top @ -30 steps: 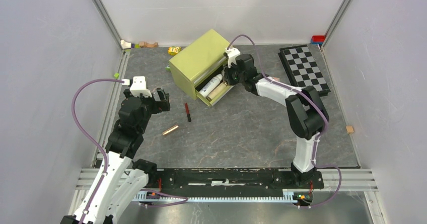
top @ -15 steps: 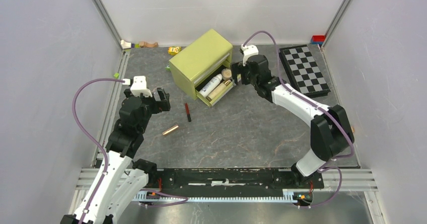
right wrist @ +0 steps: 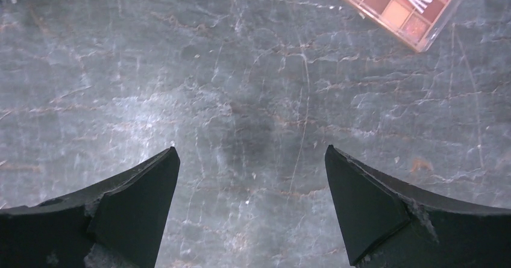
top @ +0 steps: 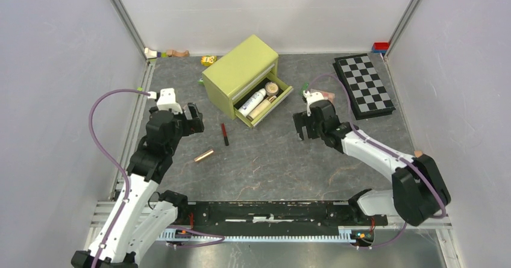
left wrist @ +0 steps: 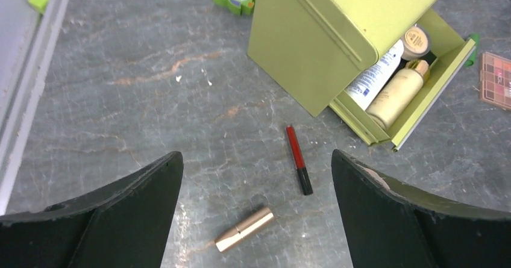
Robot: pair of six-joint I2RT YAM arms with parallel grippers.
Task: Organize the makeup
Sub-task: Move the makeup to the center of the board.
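Red-black pencil [top: 225,134], rose-gold tube [top: 203,155] found at 7 o'clock of open olive-green metal drawer box [top: 241,69], judged awaiting stowage; left hand [left wrist: 256,155], right hand [right wrist: 250,149] spread, empty.

The palette [right wrist: 395,3] runs off the top edge of the right wrist view and off the right edge of the left wrist view. From above, the right arm [top: 361,147] covers part of it. In the drawer [left wrist: 431,96], the bottle's [left wrist: 373,75] far end lies clear of the box [left wrist: 301,51]. A green item [left wrist: 474,39] behind the drawer's corner is mostly hidden.
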